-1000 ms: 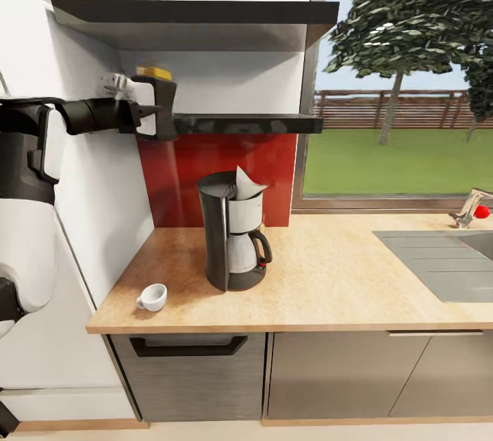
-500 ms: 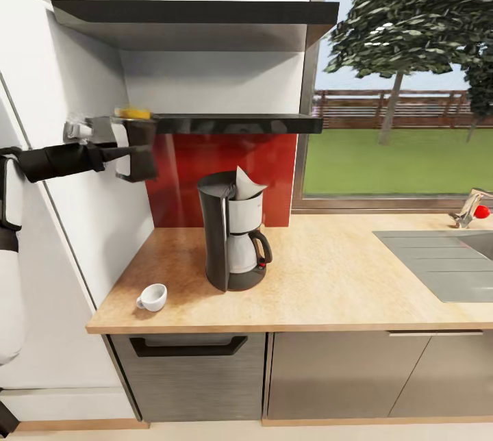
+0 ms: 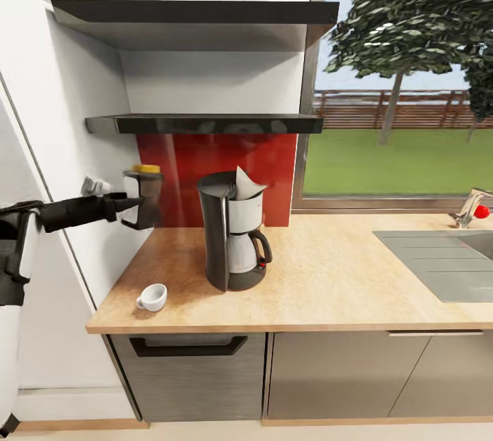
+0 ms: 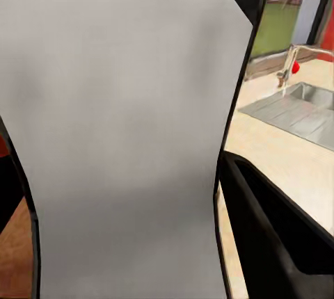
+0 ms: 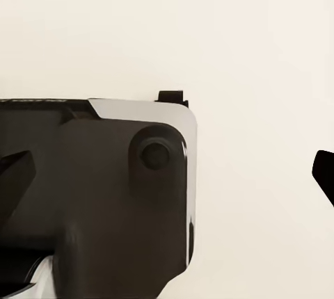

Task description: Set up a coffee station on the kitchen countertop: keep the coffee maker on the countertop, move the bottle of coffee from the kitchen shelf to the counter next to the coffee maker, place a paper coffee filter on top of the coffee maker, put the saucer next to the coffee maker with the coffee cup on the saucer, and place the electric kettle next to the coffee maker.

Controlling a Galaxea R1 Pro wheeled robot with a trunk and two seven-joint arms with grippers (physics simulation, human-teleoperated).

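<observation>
My left gripper [image 3: 139, 203] is shut on the bottle of coffee [image 3: 146, 196], a dark bottle with an orange cap. It hangs just above the back left corner of the countertop [image 3: 329, 276], left of the coffee maker [image 3: 229, 235]. Its white label [image 4: 125, 139] is close up in the left wrist view. A paper coffee filter [image 3: 248, 184] sticks out of the coffee maker's top. The white coffee cup [image 3: 153, 297] stands near the front left edge. The black kitchen shelf [image 3: 226, 124] is above. My right gripper [image 5: 167, 177] is open. The saucer and electric kettle are out of view.
A sink [image 3: 445, 256] with a faucet [image 3: 471, 207] sits at the counter's right end. A white wall runs along the left, close to my left arm. A red backsplash [image 3: 205, 174] is behind the coffee maker. A second shelf [image 3: 198, 16] is higher up.
My left arm has brought the bottle of coffee off the shelf and down, from shelf height to just above the counter. The coffee maker and the cup have not moved.
</observation>
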